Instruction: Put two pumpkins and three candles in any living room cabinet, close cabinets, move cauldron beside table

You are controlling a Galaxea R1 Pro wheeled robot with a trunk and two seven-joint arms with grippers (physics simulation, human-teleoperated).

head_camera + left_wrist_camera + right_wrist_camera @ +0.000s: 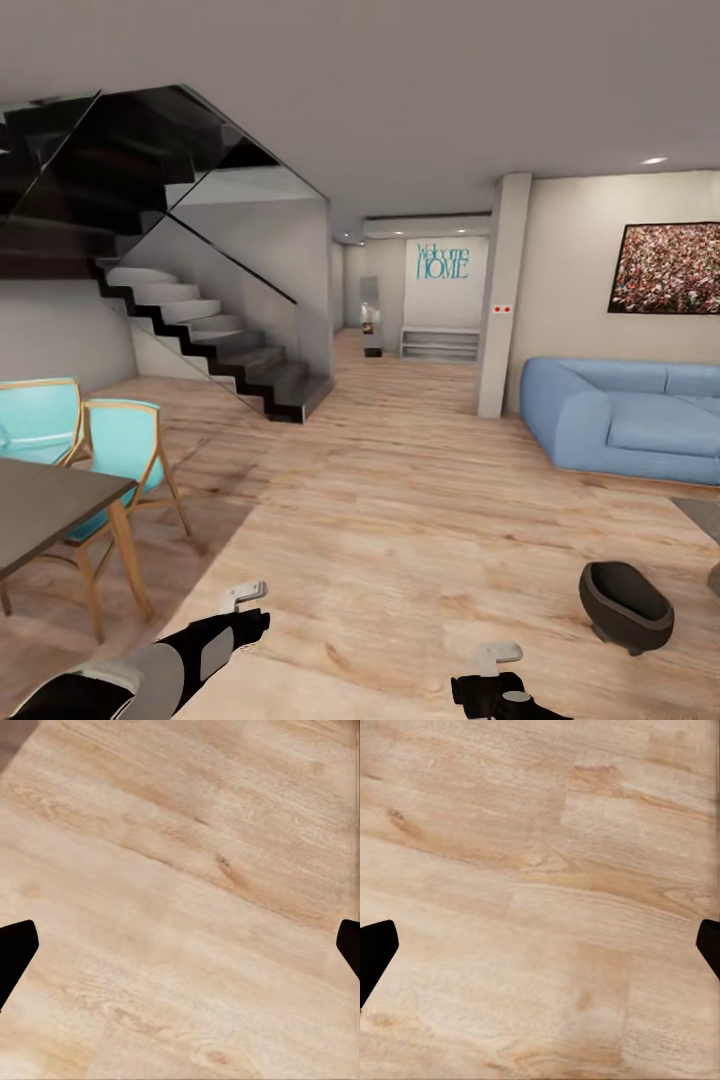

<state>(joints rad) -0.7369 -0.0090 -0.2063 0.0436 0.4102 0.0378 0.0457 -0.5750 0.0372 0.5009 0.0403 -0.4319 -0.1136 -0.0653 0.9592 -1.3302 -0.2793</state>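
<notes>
Well apart from both wide-spread, empty grippers, left [243, 592] and right [497, 655]: cauldron [624, 603], on floor [400, 520].

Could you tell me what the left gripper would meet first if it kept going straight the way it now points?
Most likely the wooden floor: the left gripper looks along its open fingers at bare planks, with nothing between. How far off the floor lies is unclear.

Black cauldron [625, 603] upright on floor
</notes>
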